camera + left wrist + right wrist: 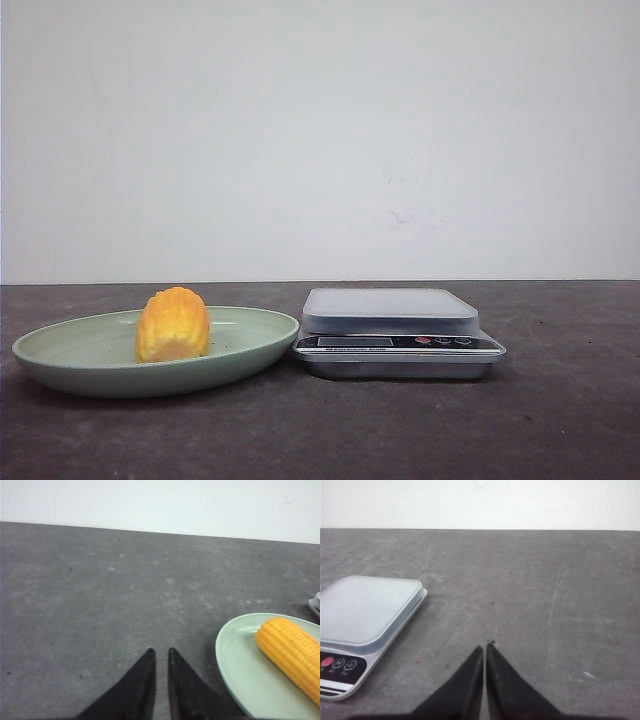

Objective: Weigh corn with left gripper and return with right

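Observation:
The yellow-orange corn (173,324) lies in a pale green plate (60,352) on the left of the table; it also shows in the left wrist view (292,655), lying in the plate (235,665). A silver kitchen scale (395,332) with a pale platform stands right of the plate; it also shows in the right wrist view (365,625). My left gripper (160,652) hangs over bare table beside the plate, its jaws nearly together with a narrow gap, holding nothing. My right gripper (484,649) is shut and empty over bare table beside the scale. Neither gripper shows in the front view.
The dark grey tabletop (560,420) runs back to a white wall (320,130). The scale's front panel carries a display and small buttons (440,341).

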